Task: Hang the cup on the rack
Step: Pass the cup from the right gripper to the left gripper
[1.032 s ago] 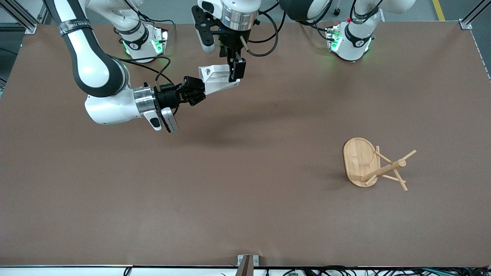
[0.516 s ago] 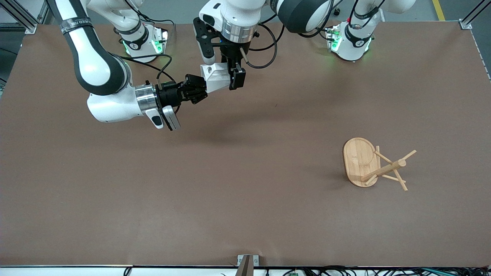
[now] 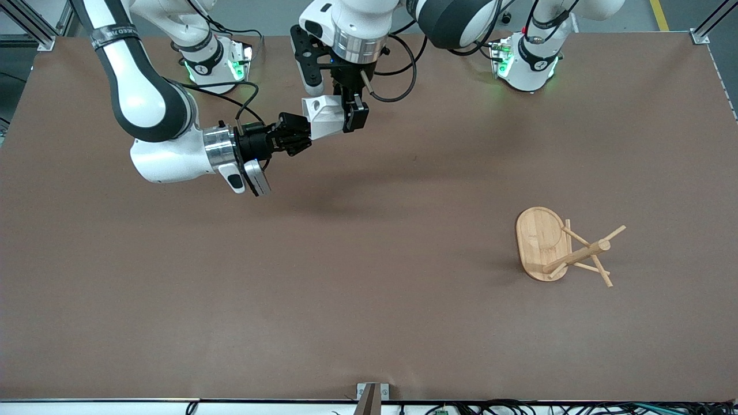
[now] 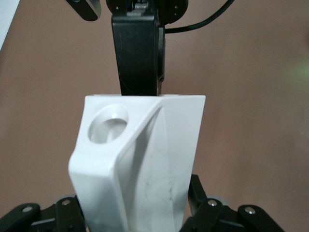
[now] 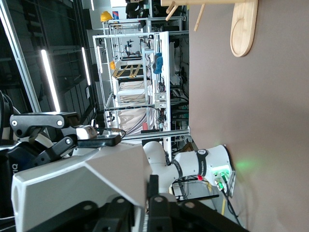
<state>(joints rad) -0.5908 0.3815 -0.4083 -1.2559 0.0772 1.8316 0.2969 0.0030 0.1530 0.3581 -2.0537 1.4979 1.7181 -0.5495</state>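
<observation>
Centrally, in the front view, the cup (image 3: 324,117) is held in the air over the bench's robot-side edge, about midway between the two arm bases. Its long axis lies roughly level, running between the two grippers, with the pierced handle uppermost. The right gripper (image 3: 304,133) clasps the end toward the right arm's end of the bench; the left gripper (image 3: 353,117), pointing downward, clenches the other end. The rack (image 3: 562,248) stands upright near the left arm's end, its oval base flat on the bench and its post pointing up. Seen from the left wrist, the cup (image 4: 140,159) shows its handle hole, with a black finger (image 4: 139,53) against its rim. Seen from the right wrist, the cup (image 5: 84,181) sits between dark fingers (image 5: 113,212), and the rack (image 5: 236,19) appears far off.
</observation>
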